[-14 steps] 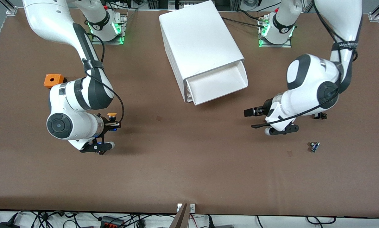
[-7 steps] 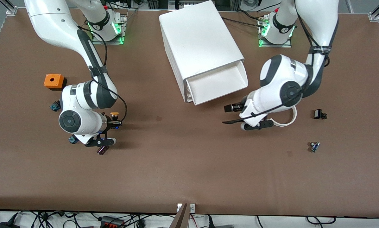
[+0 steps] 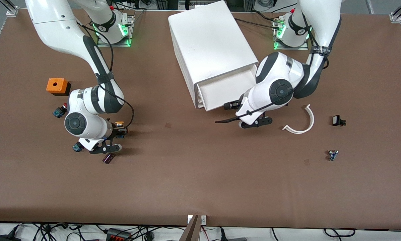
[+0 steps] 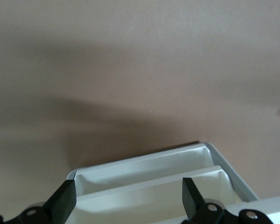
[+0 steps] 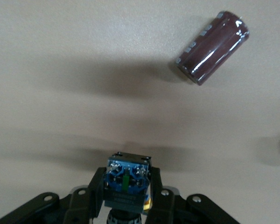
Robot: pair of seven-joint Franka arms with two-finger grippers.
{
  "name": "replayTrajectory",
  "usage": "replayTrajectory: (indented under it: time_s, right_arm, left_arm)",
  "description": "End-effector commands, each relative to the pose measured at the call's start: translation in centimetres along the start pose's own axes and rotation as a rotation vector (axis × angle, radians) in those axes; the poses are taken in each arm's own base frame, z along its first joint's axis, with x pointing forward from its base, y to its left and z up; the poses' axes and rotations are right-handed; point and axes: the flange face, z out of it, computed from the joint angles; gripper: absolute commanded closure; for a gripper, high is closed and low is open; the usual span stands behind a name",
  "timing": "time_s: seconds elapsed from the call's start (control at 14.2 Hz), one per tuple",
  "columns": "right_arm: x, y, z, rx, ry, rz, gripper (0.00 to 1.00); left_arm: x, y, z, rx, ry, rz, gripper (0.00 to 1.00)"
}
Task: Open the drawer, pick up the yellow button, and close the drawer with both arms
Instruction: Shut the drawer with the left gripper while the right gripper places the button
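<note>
Drawer [image 3: 232, 88]: pulled out; push its front straight in
Left gripper [image 3: 227, 113]: spread wide, just before drawer
Right gripper [image 3: 117, 131]: pinching button [image 3: 119, 123] over table [image 3: 200, 174]

The cabinet [image 3: 211, 43] sits at the tabletop's [image 3: 200, 187] edge farthest from the front camera, mid-length, its top drawer [image 3: 228, 87] pulled out toward that camera. The left gripper [image 3: 227, 113] hangs at the drawer's front. The right gripper [image 3: 119, 131] holds the button [image 3: 120, 124] over the right arm's end, above a capacitor [image 3: 108, 158].
</note>
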Motion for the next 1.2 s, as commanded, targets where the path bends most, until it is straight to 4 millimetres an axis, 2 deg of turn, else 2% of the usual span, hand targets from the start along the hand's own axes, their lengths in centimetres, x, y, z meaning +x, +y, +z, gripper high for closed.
replayTrajectory:
  time_s: [0.0, 0.14, 0.21, 0.35, 0.49, 0.85, 0.99, 1.13]
  right_arm:
    - [-1.4, 0.2, 0.4, -0.005, 0.019, -0.031, 1.0]
    - [-1.3, 0.4, 1.6, -0.007, 0.017, -0.028, 1.0]
    - [-1.3, 0.4, 1.6, -0.007, 0.017, -0.027, 0.89]
    - [-1.0, 0.1, 0.1, -0.003, 0.04, -0.017, 0.0]
    - [-0.2, -0.3, -3.6, 0.003, 0.054, -0.017, 0.0]
    - [1.6, 1.0, -13.5, -0.007, 0.018, 0.011, 0.0]
    - [1.2, 2.8, -17.7, -0.012, 0.032, 0.038, 0.0]
    - [-0.1, 4.9, -21.7, -0.016, 0.051, 0.068, 0.0]
  left_arm:
    - [-3.8, 0.2, 0.2, -0.002, -0.032, 0.016, 0.0]
    - [-4.8, 0.2, -0.1, -0.001, -0.041, 0.016, 0.0]
    - [-5.4, 0.1, 0.5, 0.009, -0.053, 0.018, 0.0]
    - [-7.1, 1.2, 1.6, 0.019, -0.073, 0.049, 0.0]
    - [-7.5, 1.4, 1.7, 0.022, -0.076, 0.051, 0.0]
    - [-8.2, 2.0, 1.9, 0.013, -0.1, 0.058, 0.0]
    - [-6.9, 1.2, 0.8, -0.002, -0.087, 0.057, 0.0]
    - [-5.0, 0.3, -1.5, -0.025, -0.055, 0.077, 0.0]
